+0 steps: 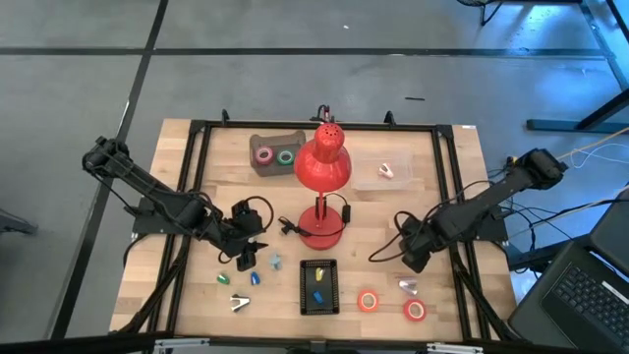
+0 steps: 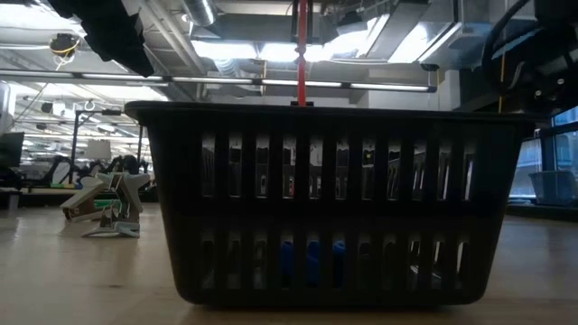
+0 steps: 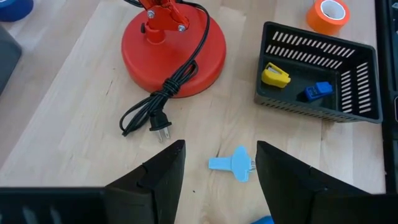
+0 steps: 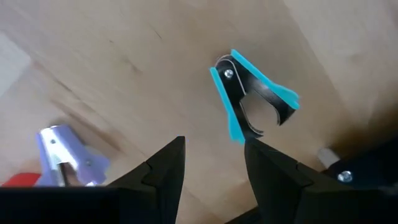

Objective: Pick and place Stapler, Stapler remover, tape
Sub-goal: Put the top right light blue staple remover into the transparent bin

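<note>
The left gripper (image 3: 216, 165) hangs well above the pale wooden table (image 1: 187, 167), its jaws apart with nothing between them; a light blue staple remover (image 3: 232, 164) lies on the boards in the gap ahead of its fingers. The right gripper (image 4: 211, 158) also has its jaws spread and empty, above a teal-handled staple remover (image 4: 252, 96), with a lilac one (image 4: 68, 155) off to the side.

Between the two arms stands a black slatted basket (image 1: 304, 295) holding a yellow piece (image 3: 274, 75) and a blue piece (image 3: 317, 91). Behind it is a red lamp (image 1: 322, 167) on a round base (image 3: 171, 46), its black cord and plug (image 3: 160, 106) coiled on the wood.

An orange tape roll (image 1: 368, 301) and a red tape roll (image 1: 414, 311) lie near the front edge on the right arm's side. Pink and green rolls sit in a brown tray (image 1: 257, 141) at the far side.

A black frame borders the table, which stands on a grey floor. The low view looks past the basket into a workshop with ceiling lights and pipes.
</note>
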Motion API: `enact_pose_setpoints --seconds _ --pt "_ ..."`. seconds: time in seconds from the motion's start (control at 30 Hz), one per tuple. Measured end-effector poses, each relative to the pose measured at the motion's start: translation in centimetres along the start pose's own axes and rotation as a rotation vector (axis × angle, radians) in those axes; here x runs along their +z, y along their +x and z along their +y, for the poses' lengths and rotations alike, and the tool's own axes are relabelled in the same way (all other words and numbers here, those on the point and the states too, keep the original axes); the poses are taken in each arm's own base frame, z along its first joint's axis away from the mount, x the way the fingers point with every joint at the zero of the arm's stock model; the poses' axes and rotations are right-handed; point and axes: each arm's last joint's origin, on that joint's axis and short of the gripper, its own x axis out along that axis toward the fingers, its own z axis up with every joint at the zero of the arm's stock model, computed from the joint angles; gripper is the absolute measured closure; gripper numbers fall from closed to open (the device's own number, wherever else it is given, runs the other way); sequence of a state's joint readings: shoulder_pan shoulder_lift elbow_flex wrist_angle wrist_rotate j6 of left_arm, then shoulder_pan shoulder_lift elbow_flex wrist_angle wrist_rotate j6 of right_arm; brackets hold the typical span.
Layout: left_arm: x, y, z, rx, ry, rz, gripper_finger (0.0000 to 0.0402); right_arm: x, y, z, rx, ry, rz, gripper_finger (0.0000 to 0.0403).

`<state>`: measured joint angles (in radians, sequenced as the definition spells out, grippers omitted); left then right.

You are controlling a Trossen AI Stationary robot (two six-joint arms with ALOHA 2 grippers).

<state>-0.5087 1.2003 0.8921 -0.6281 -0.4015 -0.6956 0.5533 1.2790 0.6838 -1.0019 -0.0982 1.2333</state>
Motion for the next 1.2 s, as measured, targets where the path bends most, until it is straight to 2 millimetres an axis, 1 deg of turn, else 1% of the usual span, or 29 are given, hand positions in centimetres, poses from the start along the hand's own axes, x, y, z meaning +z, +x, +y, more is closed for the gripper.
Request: enact_pose_setpoints --seconds 0.47,0.53,0.6,0.67,0.73,0.83,0.87,1.2 --pt "0.0 0.0 0.0 0.0 0.001 0.0 0.0215 0.5 1.6 0.9 -0.054 -0.057 0.02 0.0236" --pt "0.0 0.0 0.0 0.0 0.002 0.0 0.0215 0.5 1.8 1.0 -0.064 -0.058 0.025 0.0241" --pt "0.0 0.0 0.0 0.0 0.002 0.0 0.0215 0.6 1.9 1.0 -0.072 -0.059 0.028 0.0255" --pt "0.0 0.0 0.0 0.0 0.002 0.001 0.0215 0.6 2.0 1.0 -0.079 -0.058 0.03 0.028" --pt "0.0 0.0 0.0 0.001 0.002 0.0 0.0215 0.6 2.0 1.0 -0.08 -0.058 0.032 0.0315" --pt "0.0 0.0 0.0 0.001 0.002 0.0 0.0215 0.6 2.0 1.1 -0.073 -0.06 0.031 0.0379" --pt "0.0 0.0 0.0 0.001 0.002 0.0 0.0215 0.6 1.9 1.1 -0.073 -0.059 0.031 0.0389" --pt "0.0 0.0 0.0 0.001 0.002 -0.001 0.0215 0.3 2.0 1.3 -0.057 -0.067 0.043 0.04"
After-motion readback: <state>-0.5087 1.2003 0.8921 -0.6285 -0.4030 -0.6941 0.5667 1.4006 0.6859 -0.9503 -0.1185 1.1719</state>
